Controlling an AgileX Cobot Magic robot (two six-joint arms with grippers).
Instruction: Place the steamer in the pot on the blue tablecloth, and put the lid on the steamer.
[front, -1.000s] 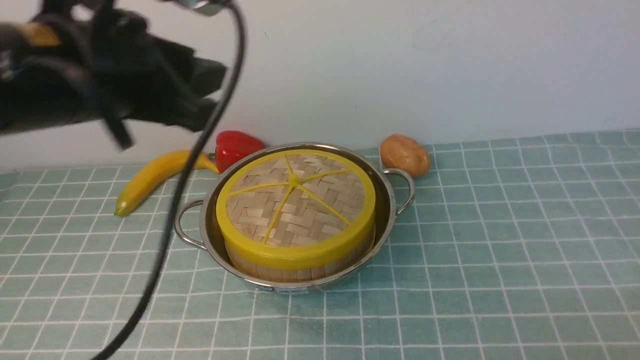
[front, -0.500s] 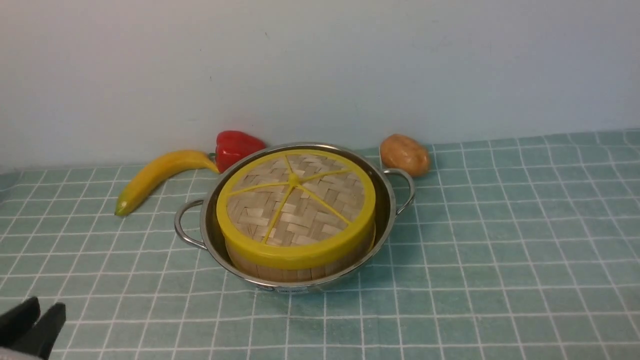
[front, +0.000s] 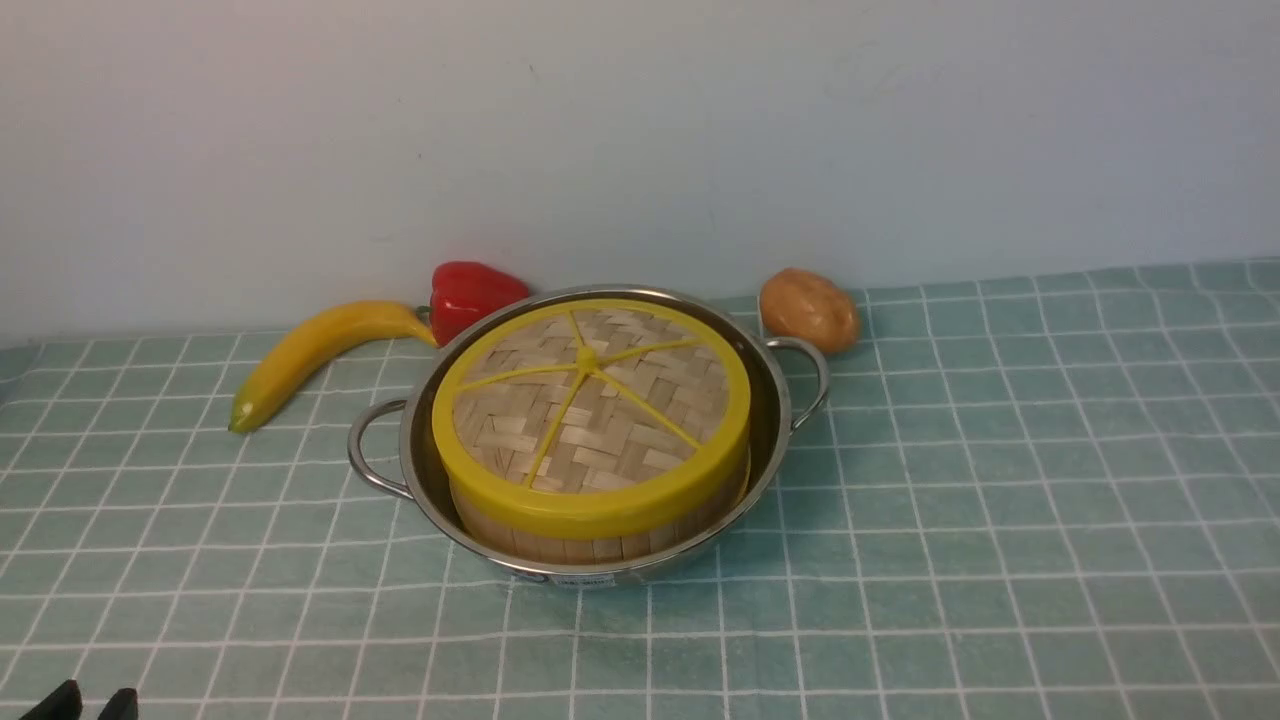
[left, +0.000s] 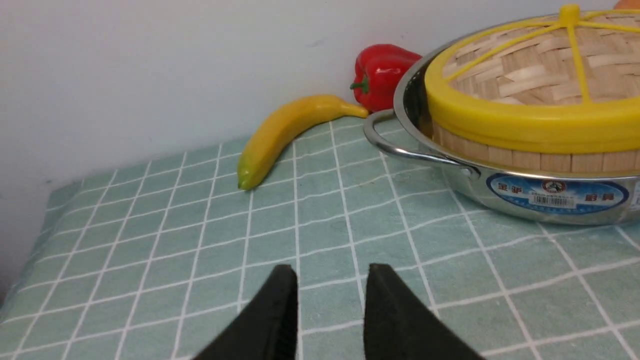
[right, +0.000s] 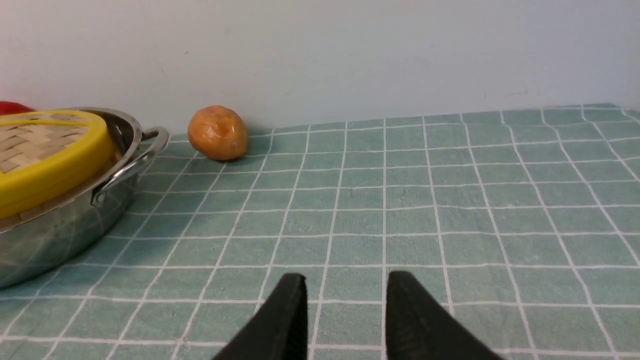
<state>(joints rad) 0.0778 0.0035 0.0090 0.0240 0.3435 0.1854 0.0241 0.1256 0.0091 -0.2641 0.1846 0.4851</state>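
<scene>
1. Left hand (left: 330, 280) and right hand (right: 345, 290) hang released, grasping nothing
2. The lid (front: 590, 410) covers the steamer (front: 600, 535) inside the pot (front: 775, 410) on the blue tablecloth (front: 1000, 480)
3. I judge the best move is keeping both hands away, so nothing gets knocked

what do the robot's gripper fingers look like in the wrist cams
Both the left gripper and the right gripper show two matte black fingers that taper to narrow tips. No cables, markings or arm links are visible.
</scene>
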